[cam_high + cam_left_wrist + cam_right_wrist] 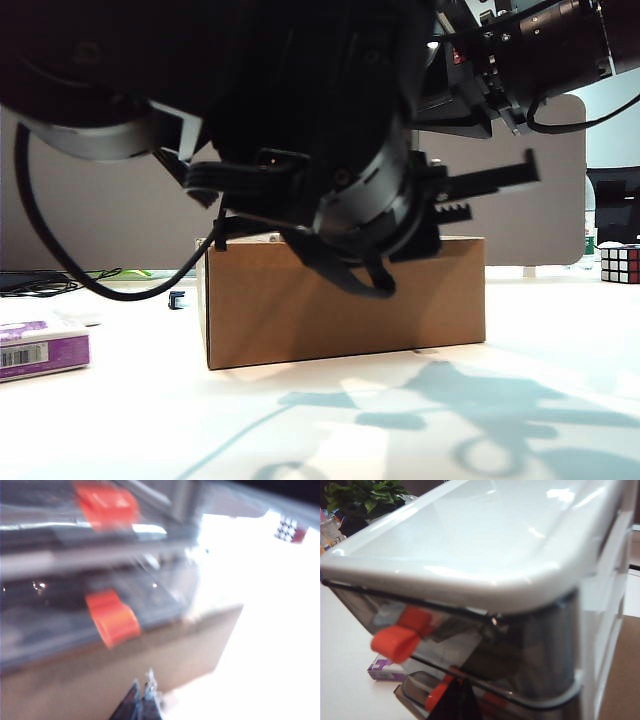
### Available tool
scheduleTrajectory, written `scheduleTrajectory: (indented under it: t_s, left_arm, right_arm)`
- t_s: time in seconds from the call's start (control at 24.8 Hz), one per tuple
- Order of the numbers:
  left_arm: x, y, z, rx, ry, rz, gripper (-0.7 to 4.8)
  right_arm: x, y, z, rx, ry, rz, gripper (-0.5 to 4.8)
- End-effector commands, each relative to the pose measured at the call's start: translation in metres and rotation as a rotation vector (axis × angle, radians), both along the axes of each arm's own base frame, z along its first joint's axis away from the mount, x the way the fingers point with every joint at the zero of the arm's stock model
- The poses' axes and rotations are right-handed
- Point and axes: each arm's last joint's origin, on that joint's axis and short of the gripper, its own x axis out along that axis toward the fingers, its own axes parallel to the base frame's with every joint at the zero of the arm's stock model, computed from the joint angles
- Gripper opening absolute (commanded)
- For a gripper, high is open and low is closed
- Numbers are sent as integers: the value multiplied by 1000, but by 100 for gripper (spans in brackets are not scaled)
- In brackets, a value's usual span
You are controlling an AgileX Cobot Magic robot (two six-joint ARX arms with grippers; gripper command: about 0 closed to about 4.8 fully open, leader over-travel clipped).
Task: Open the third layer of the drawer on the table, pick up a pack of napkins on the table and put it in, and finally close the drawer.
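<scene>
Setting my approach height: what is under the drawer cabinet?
The drawer stands on a brown cardboard box on the table. What the box holds is hidden. The left gripper, shut, is by the box front; the right gripper is at the drawer fronts.

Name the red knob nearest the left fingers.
The lower knob, on the drawer just above the box; the upper knob lies farther from the shut left fingers.

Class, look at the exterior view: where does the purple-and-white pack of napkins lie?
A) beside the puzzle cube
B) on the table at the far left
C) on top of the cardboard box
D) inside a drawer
B: the pack of napkins lies flat on the table, left of the cardboard box.
</scene>
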Motion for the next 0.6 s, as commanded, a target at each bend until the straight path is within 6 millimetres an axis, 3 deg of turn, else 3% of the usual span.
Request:
scheduleTrajectory:
  t_s: [0.04, 0.32, 0.36, 0.4, 0.44, 0.6]
  left_arm:
    - [2, 0, 3, -13, -8, 17, -6]
    - [2, 2, 3, -1, -22, 69, -4]
    - [2, 2, 3, -1, -23, 70, 3]
    - [2, 2, 4, 2, -26, 70, 54]
    - [3, 2, 4, 15, -29, 69, 68]
    - [5, 2, 8, 81, -69, 69, 68]
  right_arm:
    - [1, 0, 6, 15, -33, -6, -6]
    - [1, 0, 6, 16, -33, -5, -6]
    - [1, 0, 6, 16, -32, -5, -6]
    - [1, 0, 5, 14, -29, -5, -6]
    - [1, 0, 5, 14, -29, -5, -6]
    - [1, 0, 5, 14, -29, -5, -6]
